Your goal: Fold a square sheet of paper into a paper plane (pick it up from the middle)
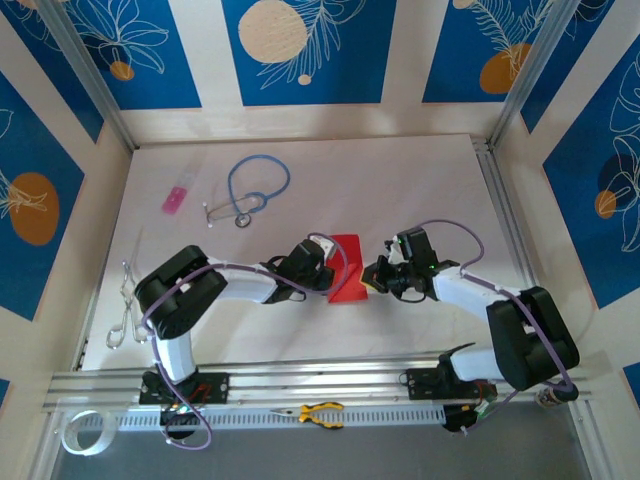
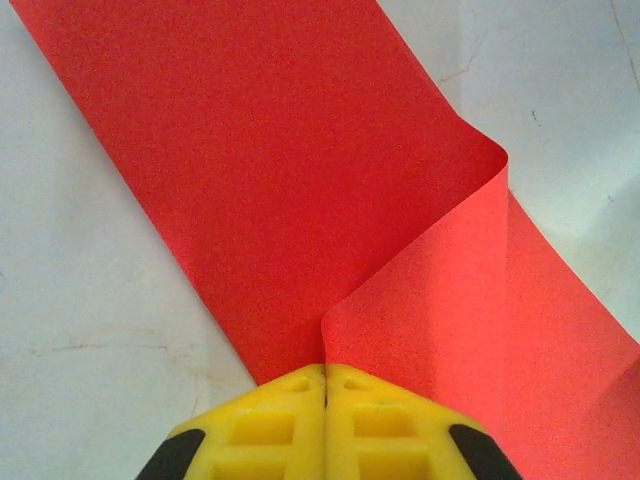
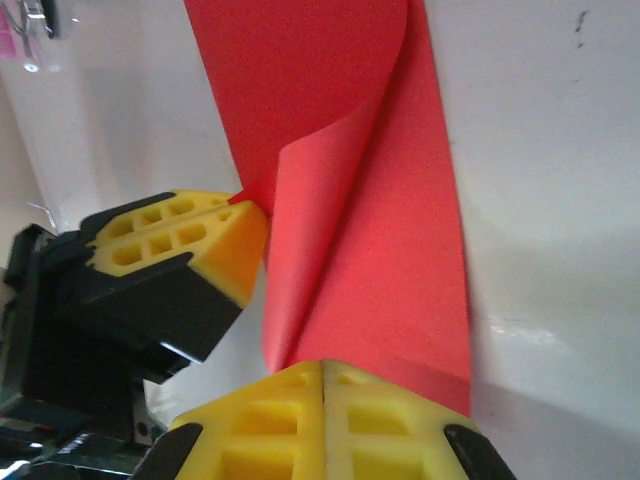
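Observation:
The square sheet of paper (image 1: 347, 258) is bright red and lies mid-table between both arms, with one part curled up and over as a loose flap (image 2: 470, 300). My left gripper (image 1: 326, 270) reaches in from the left. Its yellow jaws (image 2: 325, 372) are shut, and the flap's edge runs straight into their seam. The same flap (image 3: 330, 230) stands up in the right wrist view, with the left fingers (image 3: 215, 235) at its edge. My right gripper (image 1: 374, 276) is shut at the sheet's right side, its tips (image 3: 323, 368) on the paper's near end (image 3: 420, 330). Paper sits between them.
A blue stethoscope (image 1: 252, 188) and a small pink item (image 1: 175, 200) lie at the back left. Metal scissors (image 1: 124, 308) rest by the left wall. Yellow-handled pliers (image 1: 320, 412) and a tape roll (image 1: 82, 432) sit by the front rail (image 1: 300, 380).

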{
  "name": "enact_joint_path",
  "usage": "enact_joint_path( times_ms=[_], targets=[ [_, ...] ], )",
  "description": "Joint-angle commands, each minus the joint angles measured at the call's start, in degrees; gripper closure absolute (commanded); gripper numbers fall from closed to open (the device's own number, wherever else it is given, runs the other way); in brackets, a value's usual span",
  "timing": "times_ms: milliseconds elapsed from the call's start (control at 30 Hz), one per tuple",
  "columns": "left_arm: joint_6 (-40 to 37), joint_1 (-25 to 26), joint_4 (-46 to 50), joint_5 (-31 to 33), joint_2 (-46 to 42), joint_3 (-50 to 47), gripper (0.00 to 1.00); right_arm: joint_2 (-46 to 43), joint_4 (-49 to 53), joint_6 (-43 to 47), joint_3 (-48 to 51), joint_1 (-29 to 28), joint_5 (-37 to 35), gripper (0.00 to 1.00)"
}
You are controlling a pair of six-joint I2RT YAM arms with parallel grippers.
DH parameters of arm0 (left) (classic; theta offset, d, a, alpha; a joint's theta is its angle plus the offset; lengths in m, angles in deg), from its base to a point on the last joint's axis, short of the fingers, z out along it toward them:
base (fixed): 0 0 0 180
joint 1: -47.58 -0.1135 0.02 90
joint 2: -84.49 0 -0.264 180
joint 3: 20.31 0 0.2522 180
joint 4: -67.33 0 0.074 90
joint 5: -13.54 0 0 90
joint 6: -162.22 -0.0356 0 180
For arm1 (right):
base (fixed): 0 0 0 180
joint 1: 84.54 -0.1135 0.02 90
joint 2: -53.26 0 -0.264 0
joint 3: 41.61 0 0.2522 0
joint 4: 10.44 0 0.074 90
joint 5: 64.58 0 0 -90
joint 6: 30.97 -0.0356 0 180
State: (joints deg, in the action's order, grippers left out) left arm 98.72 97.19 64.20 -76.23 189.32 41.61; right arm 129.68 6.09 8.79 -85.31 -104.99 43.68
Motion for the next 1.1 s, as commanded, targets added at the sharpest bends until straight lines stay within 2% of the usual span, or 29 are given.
enact_joint_path(
  times_ms=[0,133,467,1067],
  targets=[
    [0.85,-0.78,1.33,-1.11,1.42,-0.45,1.00,1.73,-4.19,-4.00,-1.47,-0.03,4.00,0.99],
    [1.45,-0.83,1.26,-1.42,1.53,-0.68,1.00,5.97,-8.93,-7.28,-2.38,-1.62,4.33,1.00],
    [1.80,-0.82,1.06,-1.46,1.46,-0.92,1.00,12.82,-11.14,-9.58,-6.53,-6.37,-0.60,1.00],
    [1.44,-0.83,0.72,-1.81,1.47,-1.26,1.00,17.74,-14.16,-10.06,-3.56,-6.07,-1.73,1.00]
  ],
)
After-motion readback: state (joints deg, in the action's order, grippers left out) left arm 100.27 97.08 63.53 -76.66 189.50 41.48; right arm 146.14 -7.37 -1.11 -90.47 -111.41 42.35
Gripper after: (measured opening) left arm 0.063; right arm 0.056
